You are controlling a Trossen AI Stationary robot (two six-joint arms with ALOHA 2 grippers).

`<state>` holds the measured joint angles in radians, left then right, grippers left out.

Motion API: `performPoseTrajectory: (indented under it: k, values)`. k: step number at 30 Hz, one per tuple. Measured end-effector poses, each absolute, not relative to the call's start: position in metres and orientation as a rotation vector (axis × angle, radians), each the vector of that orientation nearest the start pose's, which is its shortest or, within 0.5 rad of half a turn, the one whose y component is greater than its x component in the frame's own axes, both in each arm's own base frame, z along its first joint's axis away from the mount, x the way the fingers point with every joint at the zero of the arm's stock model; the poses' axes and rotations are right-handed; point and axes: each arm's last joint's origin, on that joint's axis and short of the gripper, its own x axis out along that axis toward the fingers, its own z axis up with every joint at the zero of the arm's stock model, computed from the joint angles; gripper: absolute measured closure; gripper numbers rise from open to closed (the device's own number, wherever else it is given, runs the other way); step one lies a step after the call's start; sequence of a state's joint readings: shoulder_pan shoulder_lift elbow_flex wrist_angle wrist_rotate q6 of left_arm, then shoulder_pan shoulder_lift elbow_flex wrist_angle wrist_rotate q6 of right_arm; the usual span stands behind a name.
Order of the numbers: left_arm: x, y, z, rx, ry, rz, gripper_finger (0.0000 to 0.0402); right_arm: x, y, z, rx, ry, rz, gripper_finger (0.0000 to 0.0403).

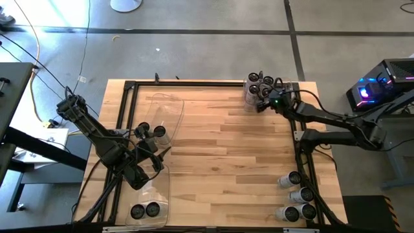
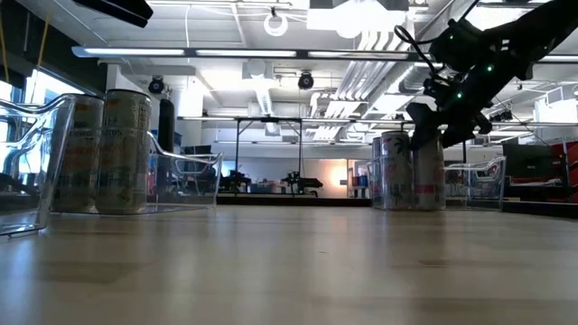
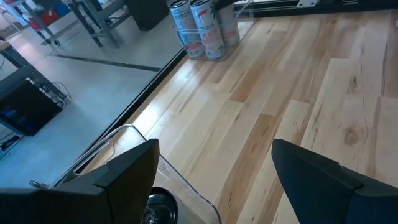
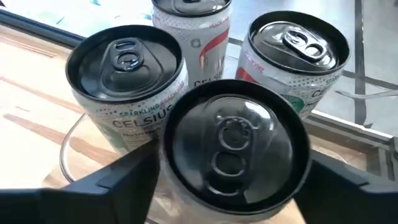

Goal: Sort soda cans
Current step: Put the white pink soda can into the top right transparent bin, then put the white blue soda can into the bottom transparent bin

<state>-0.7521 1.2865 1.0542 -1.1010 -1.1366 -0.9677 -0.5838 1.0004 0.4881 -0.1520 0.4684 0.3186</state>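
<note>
My right gripper [image 1: 264,98] [image 2: 432,126] is at the table's far right corner, over a cluster of soda cans [image 1: 259,84] standing in a clear bin [image 2: 483,181]. It is open around a dark-topped can [image 4: 231,149], with three more cans [image 4: 127,74] close around it. My left gripper [image 1: 155,152] [image 3: 216,146] hangs open near the left edge, above a clear bin [image 1: 165,113] that holds two cans [image 1: 151,131]. One can top [image 3: 158,205] shows below its fingers. Another clear bin [image 1: 162,184] at the near left holds two cans [image 1: 145,210]. My right gripper is opening around the dark-topped can just below the rim [image 4: 163,163], one finger on each side. The fingers come from above, slanting down. The can is upright, and its bottom [image 2: 429,206] seems level with the cans beside it.
Four cans [image 1: 296,194] wait at the near right edge, beside the black frame rail [image 1: 309,168]. A black rail [image 1: 194,83] runs along the far edge and another down the left. The wooden table's middle [image 1: 226,155] is bare.
</note>
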Motion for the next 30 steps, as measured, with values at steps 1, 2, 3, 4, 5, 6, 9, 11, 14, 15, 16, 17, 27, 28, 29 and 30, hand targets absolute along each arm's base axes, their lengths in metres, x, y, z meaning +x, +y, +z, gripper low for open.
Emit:
performPoseTrajectory:
  k: [1, 2, 3, 4, 5, 6, 9, 11, 14, 15, 16, 17, 27, 28, 29, 30]
  values:
    - [0.176, -0.129, 0.281, 0.173, 0.517, 0.621, 0.0097, 0.155, -0.118, 0.201, 0.312, 0.524, -1.115, 0.0084]
    - [0.176, -0.129, 0.281, 0.171, 0.517, 0.621, 0.0097, 0.155, -0.118, 0.203, 0.304, 0.518, -1.122, 0.0075]
    - [0.176, -0.129, 0.281, 0.165, 0.518, 0.620, 0.0097, 0.155, -0.119, 0.208, 0.294, 0.502, -1.131, 0.0069]
    - [0.176, -0.129, 0.281, 0.163, 0.521, 0.619, 0.0097, 0.156, -0.119, 0.213, 0.278, 0.484, -1.132, 0.0065]
    - [0.176, -0.129, 0.281, 0.161, 0.526, 0.616, 0.0097, 0.156, -0.119, 0.218, 0.270, 0.463, -1.133, 0.0063]
    - [0.176, -0.129, 0.281, 0.159, 0.530, 0.614, 0.0097, 0.156, -0.119, 0.223, 0.260, 0.448, -1.133, 0.0062]
    - [0.176, -0.129, 0.281, 0.155, 0.535, 0.611, 0.0097, 0.153, -0.117, 0.239, 0.248, 0.394, -1.132, 0.0060]
    - [0.176, -0.129, 0.281, 0.152, 0.535, 0.612, 0.0097, 0.149, -0.115, 0.252, 0.244, 0.354, -1.130, 0.0059]
    - [0.176, -0.129, 0.281, 0.148, 0.534, 0.613, 0.0097, 0.144, -0.107, 0.266, 0.235, 0.308, -1.107, 0.0058]
    - [0.176, -0.129, 0.281, 0.148, 0.534, 0.613, 0.0097, 0.142, -0.103, 0.271, 0.232, 0.279, -1.091, 0.0058]
    - [0.176, -0.129, 0.281, 0.148, 0.534, 0.613, 0.0097, 0.141, -0.098, 0.276, 0.229, 0.249, -1.070, 0.0058]
    - [0.176, -0.129, 0.281, 0.148, 0.534, 0.613, 0.0097, 0.141, -0.093, 0.280, 0.226, 0.226, -1.044, 0.0058]
    - [0.178, -0.132, 0.279, 0.161, 0.551, 0.594, 0.0097, 0.172, -0.026, 0.267, 0.275, -0.001, -0.524, 0.0057]
    - [0.180, -0.133, 0.279, 0.175, 0.544, 0.591, 0.0097, 0.176, -0.019, 0.261, 0.263, -0.030, -0.475, 0.0057]
    - [0.181, -0.134, 0.279, 0.192, 0.537, 0.587, 0.0097, 0.179, -0.012, 0.259, 0.248, -0.063, -0.430, 0.0057]
    - [0.183, -0.136, 0.279, 0.211, 0.526, 0.581, 0.0097, 0.181, -0.005, 0.258, 0.233, -0.095, -0.389, 0.0057]
